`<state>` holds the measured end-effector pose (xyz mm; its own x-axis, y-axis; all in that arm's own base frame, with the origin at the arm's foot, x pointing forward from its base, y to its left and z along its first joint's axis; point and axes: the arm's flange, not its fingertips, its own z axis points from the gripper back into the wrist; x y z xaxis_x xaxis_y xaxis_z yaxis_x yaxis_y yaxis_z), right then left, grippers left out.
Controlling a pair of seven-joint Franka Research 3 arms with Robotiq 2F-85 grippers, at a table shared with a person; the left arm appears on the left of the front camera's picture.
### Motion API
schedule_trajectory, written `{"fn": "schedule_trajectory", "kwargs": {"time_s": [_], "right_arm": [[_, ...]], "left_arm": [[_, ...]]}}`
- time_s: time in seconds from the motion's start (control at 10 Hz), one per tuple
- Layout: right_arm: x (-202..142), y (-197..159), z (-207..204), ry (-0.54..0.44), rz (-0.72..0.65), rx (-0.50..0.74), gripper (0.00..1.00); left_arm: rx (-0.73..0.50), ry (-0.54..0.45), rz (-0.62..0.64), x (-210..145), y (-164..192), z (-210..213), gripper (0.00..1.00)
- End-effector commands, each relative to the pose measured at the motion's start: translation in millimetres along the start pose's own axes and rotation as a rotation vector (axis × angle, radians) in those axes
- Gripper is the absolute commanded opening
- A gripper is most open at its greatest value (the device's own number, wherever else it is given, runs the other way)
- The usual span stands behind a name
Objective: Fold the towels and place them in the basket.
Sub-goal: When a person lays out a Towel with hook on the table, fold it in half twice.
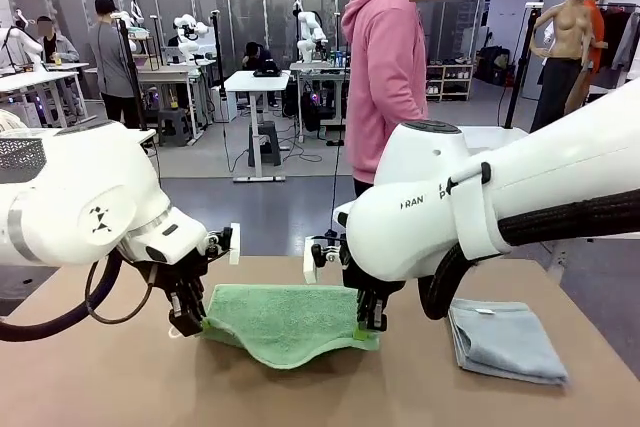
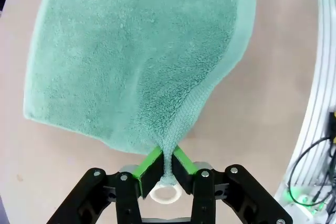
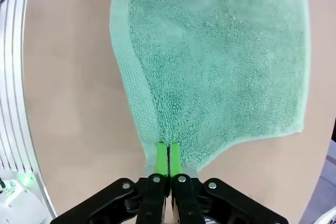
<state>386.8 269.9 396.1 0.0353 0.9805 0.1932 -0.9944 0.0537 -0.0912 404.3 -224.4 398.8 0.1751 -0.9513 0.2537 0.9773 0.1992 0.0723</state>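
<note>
A green towel lies spread in the middle of the table, its near corners lifted. My left gripper is shut on its left near corner. In the left wrist view the gripper pinches the cloth, and the green towel spreads away over the table, with a white loop behind the pads. My right gripper is shut on the right near corner; in the right wrist view the gripper clamps the towel edge. A folded light blue-grey towel rests at the right. The basket is partly in view at the left edge, behind my left arm.
A person in a pink hoodie stands at the far side of the table. The brown tabletop has bare room in front of the green towel. A white rail runs along the table's side in the left wrist view.
</note>
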Motion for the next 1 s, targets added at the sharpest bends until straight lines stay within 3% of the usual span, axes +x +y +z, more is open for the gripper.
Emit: {"fn": "schedule_trajectory", "kwargs": {"time_s": [0.0, 0.3, 0.5, 0.7, 0.9], "right_arm": [[3, 6, 0, 0.005, 0.014, 0.002, 0.00], [3, 3, -1, 0.001, 0.008, 0.003, 0.01], [8, -43, 13, -0.013, -0.030, 0.037, 0.01], [9, -77, 13, -0.042, -0.066, 0.101, 0.01], [9, -110, 8, -0.008, -0.129, 0.139, 0.01]], "left_arm": [[0.003, -0.019, -0.012, -1, -4, 5, 0.07], [0.001, 0.000, -0.002, 1, 0, 0, 0.10], [0.041, 0.102, -0.005, 14, 43, 13, 0.10], [-0.026, 0.108, -0.013, 21, 81, 10, 0.10], [-0.085, 0.111, 0.004, 27, 109, -1, 0.10]]}}
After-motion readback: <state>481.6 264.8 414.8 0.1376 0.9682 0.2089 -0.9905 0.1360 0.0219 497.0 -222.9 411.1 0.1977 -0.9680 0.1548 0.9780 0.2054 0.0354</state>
